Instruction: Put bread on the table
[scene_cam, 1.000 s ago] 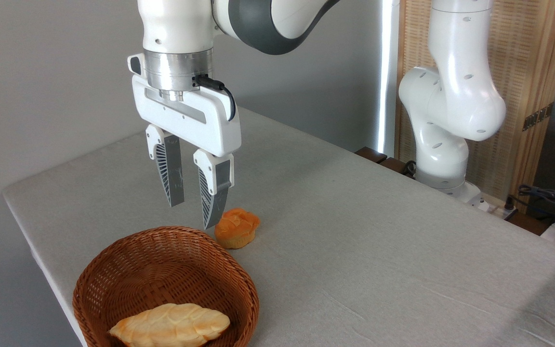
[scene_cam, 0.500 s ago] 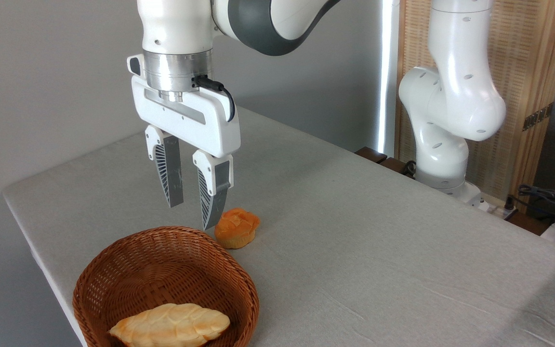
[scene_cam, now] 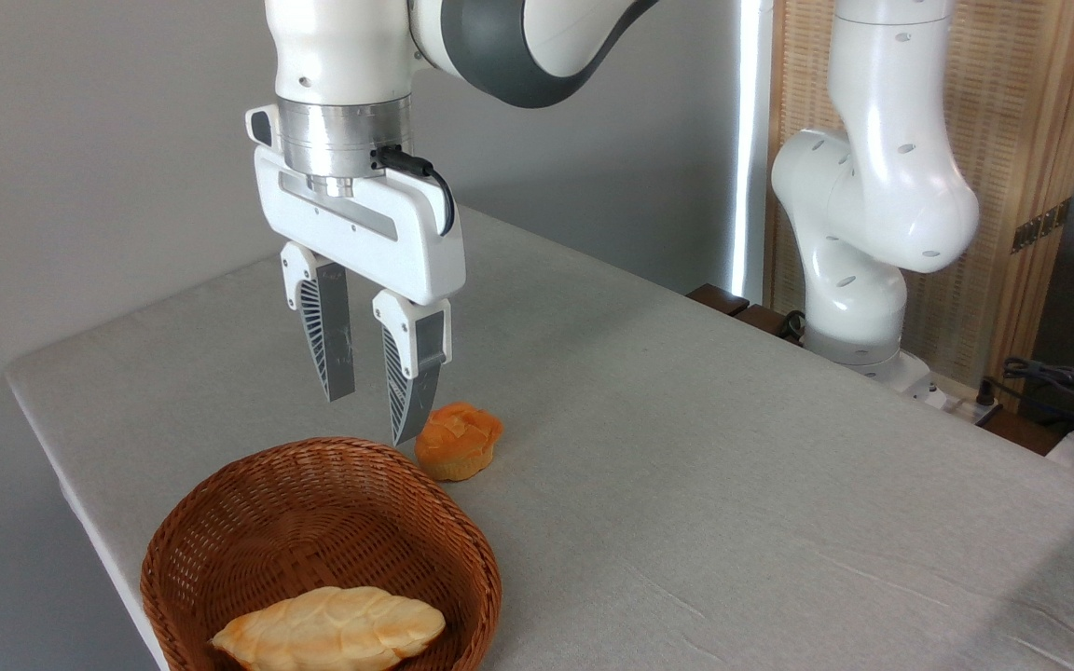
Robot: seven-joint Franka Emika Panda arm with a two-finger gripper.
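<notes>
Fixed camera view.

Gripper: upper left of centre, pointing down, jaws parted with a clear gap and nothing between them. It hangs above the far rim of the basket; the right fingertip overlaps the bun's edge in the frame, and whether they touch cannot be told.

Wicker basket: round, brown, lower left of the frame, near the table's left edge.

Bread: long pale-yellow loaf with golden patches and a lumpy braided top, lying on its side across the basket floor at the bottom edge of the frame. Not yet lifted out.

Bun: small, round, orange, on the cloth just beyond the basket.

Table: grey-beige cloth, right half bare.

Handling note, judged: the loaf looks light and possibly soft-crusted, liable to dent under a hard squeeze. Best taken across its narrow width at mid-length, where it is thickest, not at the tapered ends.
</notes>
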